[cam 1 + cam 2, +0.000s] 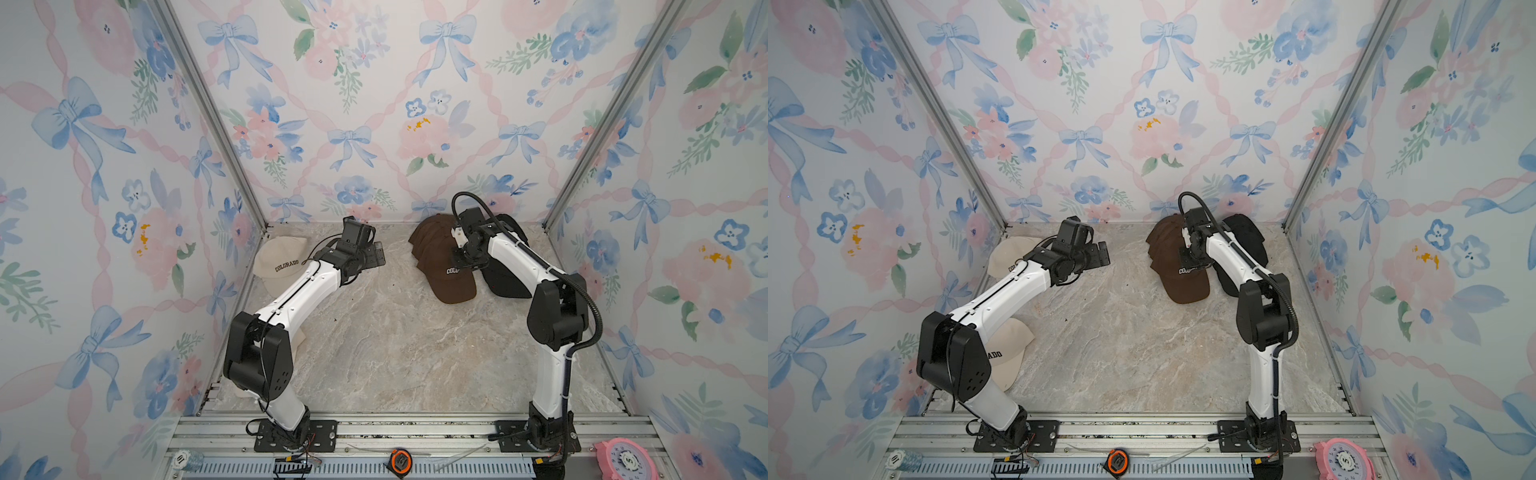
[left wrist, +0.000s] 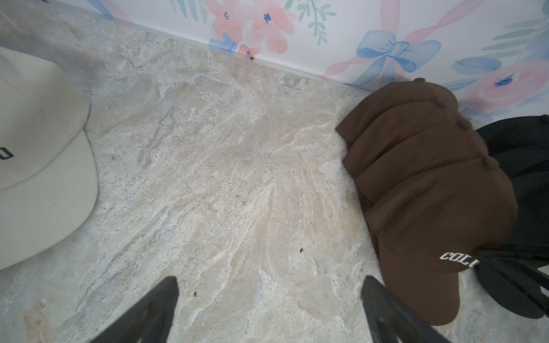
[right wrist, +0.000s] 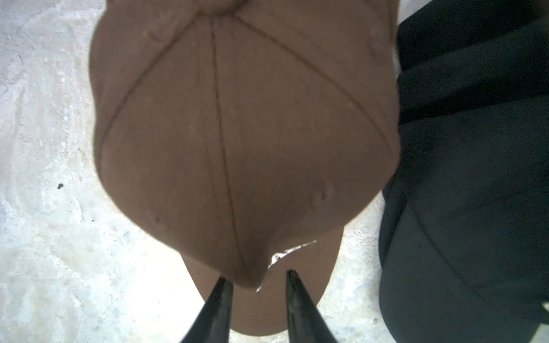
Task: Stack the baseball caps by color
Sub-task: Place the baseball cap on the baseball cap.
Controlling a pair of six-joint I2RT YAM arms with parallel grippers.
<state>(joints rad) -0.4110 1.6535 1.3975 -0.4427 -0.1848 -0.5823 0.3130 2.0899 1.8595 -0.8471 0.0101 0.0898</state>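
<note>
Several brown baseball caps (image 1: 436, 245) (image 1: 1169, 245) lie overlapped at the back right, the front one reading "COLORADO" (image 2: 416, 184). Black caps (image 1: 509, 284) (image 1: 1246, 232) (image 3: 475, 148) sit just right of them. My right gripper (image 1: 468, 261) (image 1: 1192, 262) (image 3: 258, 276) hangs over the front brown cap (image 3: 237, 118), jaws parted, fingertips on either side of the crown's front without pinching it. One cream cap (image 1: 278, 262) (image 2: 38, 148) lies at the back left. Another cream cap (image 1: 1011, 357) lies under my left arm. My left gripper (image 1: 376, 253) (image 1: 1102, 255) (image 2: 270, 279) is wide open above bare table.
Floral walls close in the marble tabletop (image 1: 395, 340) at the back and on both sides. Along the front metal rail (image 1: 415, 432) lie a tape measure (image 1: 401, 460), a pink dial (image 1: 627, 461) and a roll of chips (image 1: 187, 459).
</note>
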